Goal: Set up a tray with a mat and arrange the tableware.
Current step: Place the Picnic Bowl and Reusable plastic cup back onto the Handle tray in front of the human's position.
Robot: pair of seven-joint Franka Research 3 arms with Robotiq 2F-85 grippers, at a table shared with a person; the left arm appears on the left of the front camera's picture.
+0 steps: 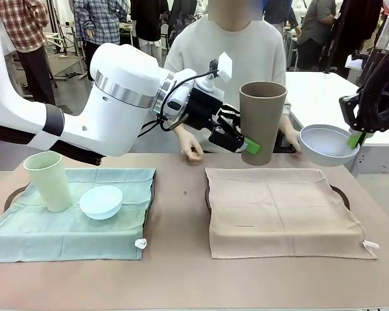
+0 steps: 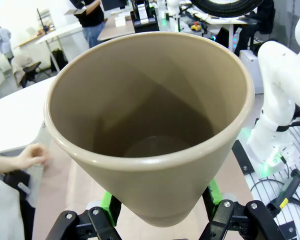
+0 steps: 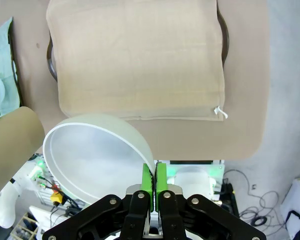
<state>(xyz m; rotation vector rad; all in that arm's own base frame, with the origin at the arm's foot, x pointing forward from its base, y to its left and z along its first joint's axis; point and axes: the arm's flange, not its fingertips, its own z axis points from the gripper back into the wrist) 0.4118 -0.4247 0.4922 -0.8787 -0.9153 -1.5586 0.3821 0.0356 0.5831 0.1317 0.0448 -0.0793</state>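
On the left, a green mat (image 1: 71,220) lies over a tray (image 1: 13,194) and carries one pale green tumbler (image 1: 47,180), upright, with one light blue bowl (image 1: 101,201) just beside it. The left arm (image 1: 110,97) comes in from that side and stretches level across the middle of the table (image 1: 181,272), its wrist turned sideways; the left gripper (image 1: 251,147) clamps the brown tumbler (image 1: 261,120) near its base, one green pad on each side, and holds it upright in the air above the left part of the beige mat. Behind it the person's two hands (image 1: 191,150) rest at the far table edge. The second mat — beige (image 1: 282,210), over its own tray (image 1: 340,194) — lies bare. At the far right the right gripper (image 1: 356,138) points down, its pads pinched tight on the rim of the white bowl (image 1: 327,144), held above the beige mat's far right corner. In all — two tumblers, two bowls, two mats, two trays.
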